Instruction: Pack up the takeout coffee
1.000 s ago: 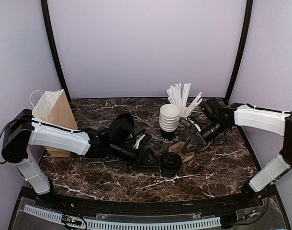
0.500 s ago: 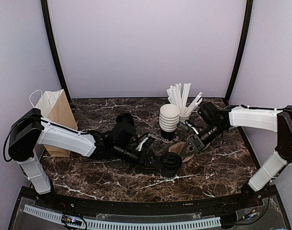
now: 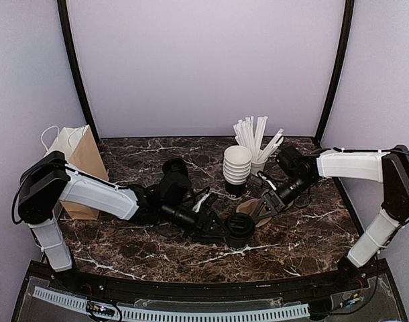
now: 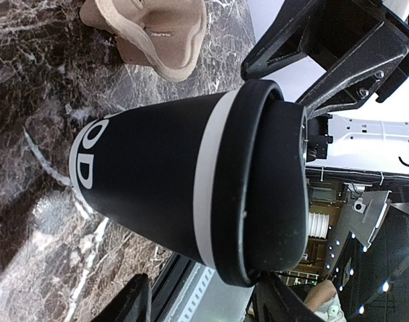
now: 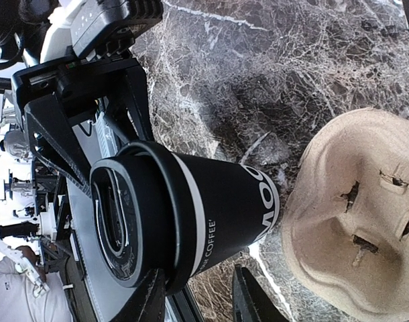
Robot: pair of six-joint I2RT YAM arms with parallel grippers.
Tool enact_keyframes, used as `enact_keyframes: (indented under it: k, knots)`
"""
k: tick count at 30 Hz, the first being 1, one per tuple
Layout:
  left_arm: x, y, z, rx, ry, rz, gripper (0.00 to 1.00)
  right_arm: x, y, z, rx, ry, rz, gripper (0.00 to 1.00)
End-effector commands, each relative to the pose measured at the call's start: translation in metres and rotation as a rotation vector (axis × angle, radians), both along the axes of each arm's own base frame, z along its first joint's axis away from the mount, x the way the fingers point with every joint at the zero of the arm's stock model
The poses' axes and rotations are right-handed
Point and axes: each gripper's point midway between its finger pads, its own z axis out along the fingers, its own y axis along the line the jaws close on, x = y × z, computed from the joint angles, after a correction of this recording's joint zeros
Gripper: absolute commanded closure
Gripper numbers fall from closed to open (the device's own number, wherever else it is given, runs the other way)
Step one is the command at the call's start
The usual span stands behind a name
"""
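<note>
The takeout coffee [image 3: 239, 229] is a black cup with a black lid, standing on the marble table. It fills the left wrist view [image 4: 191, 181] and shows in the right wrist view [image 5: 191, 218]. My left gripper [image 3: 216, 225] is open right beside the cup's left side, its fingers [image 4: 132, 302] turned one above the other [image 4: 204, 305]. My right gripper [image 3: 259, 209] is open and empty just right of the cup [image 5: 201, 302], over the tan cardboard cup carrier [image 3: 249, 207], which also shows in the right wrist view [image 5: 359, 221].
A brown and white paper bag [image 3: 77, 161] stands at the far left. A pile of lidless black cups [image 3: 237, 169] and a white cup of straws [image 3: 257, 144] stand behind the carrier. The table's front edge [image 3: 204, 278] is close below the cup.
My left gripper has edged right, closer to the cup. My right gripper has moved slightly down toward the carrier and cup. The cup has hardly moved.
</note>
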Motion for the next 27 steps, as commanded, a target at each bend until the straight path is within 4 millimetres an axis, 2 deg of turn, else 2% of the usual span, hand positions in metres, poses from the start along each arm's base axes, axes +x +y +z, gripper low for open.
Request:
enact_keyframes:
  k: [1,6,13,17,18,22,27]
  knots:
    - [0.001,0.004,-0.013,0.03,0.044,0.006,0.44,-0.006,0.002,-0.009,-0.003,0.016,0.023,0.64]
    - [-0.006,0.022,-0.045,0.118,0.147,0.046,0.48,-0.012,0.002,-0.023,-0.042,0.032,0.037,0.64]
    - [-0.03,0.056,-0.111,0.333,0.384,0.102,0.55,-0.006,-0.008,-0.059,-0.189,0.056,0.014,0.65]
    - [-0.029,0.061,-0.129,0.39,0.396,0.104,0.55,-0.004,-0.014,-0.074,-0.258,0.067,0.004,0.65]
    - [-0.023,0.061,-0.132,0.4,0.37,0.106,0.56,-0.003,-0.016,-0.078,-0.276,0.065,0.001,0.66]
    - [-0.029,0.089,-0.167,0.485,0.433,0.144,0.57,-0.003,-0.023,-0.088,-0.326,0.064,-0.004,0.66]
    - [-0.038,0.119,-0.193,0.568,0.441,0.185,0.58,-0.001,-0.027,-0.096,-0.364,0.067,-0.011,0.66]
